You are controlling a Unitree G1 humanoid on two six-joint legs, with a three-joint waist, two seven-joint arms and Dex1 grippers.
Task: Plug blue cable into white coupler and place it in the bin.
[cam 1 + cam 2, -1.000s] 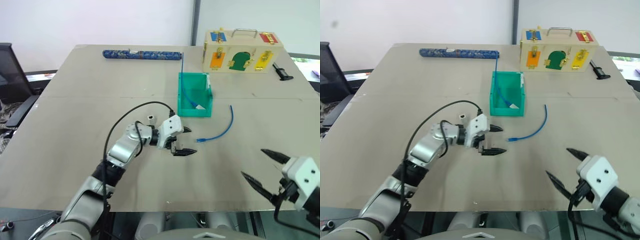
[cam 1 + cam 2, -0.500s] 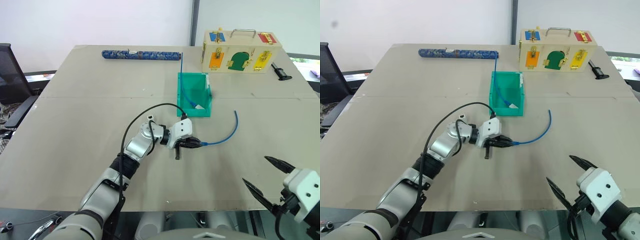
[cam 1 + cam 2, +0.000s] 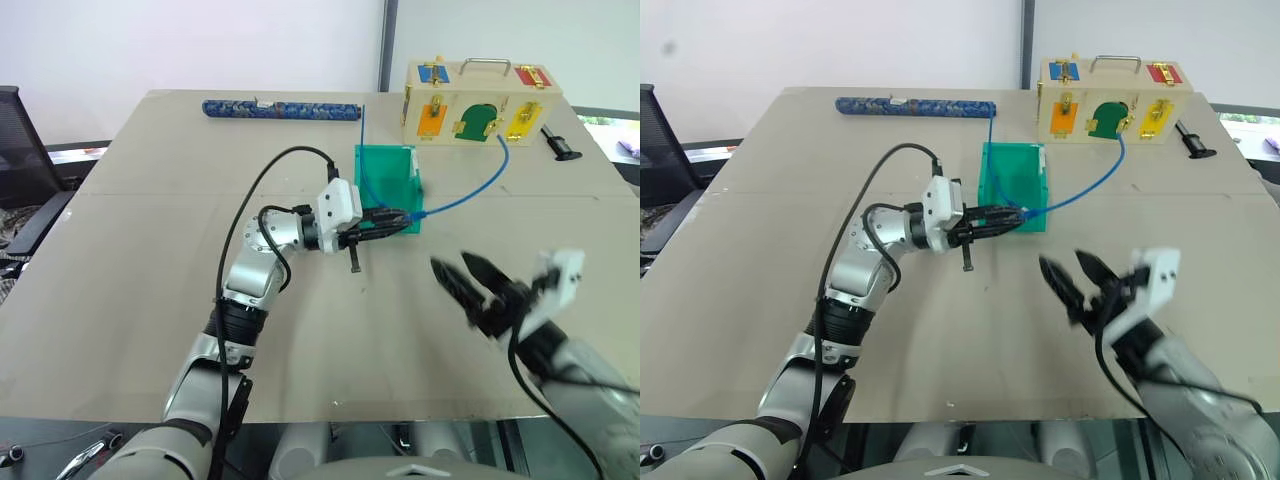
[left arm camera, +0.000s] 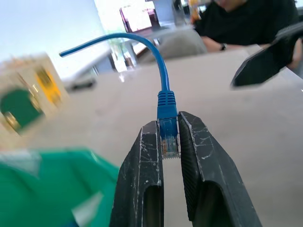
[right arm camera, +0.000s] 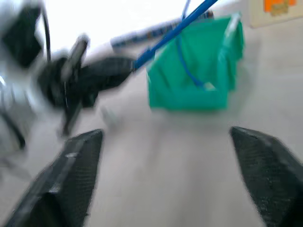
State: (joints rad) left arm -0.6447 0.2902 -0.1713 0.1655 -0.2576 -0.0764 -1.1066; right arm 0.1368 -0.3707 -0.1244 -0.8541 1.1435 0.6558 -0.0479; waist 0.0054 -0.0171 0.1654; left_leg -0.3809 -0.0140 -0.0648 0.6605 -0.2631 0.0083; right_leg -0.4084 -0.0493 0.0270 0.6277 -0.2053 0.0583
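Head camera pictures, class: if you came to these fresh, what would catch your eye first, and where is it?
First, the blue cable: the left hand, at the table's middle, is shut on its plug and holds it up in an arc just in front of the teal bin. Next, the right hand, fingers spread, near the table's front edge. At the far right corner stands a wooden box with coloured doors.

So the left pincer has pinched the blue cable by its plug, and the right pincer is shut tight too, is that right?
Not quite. The left pincer does pinch the blue cable by its plug, as the left wrist view shows. But the right pincer is open: in the left eye view its two black fingers stand spread apart, with nothing between them.
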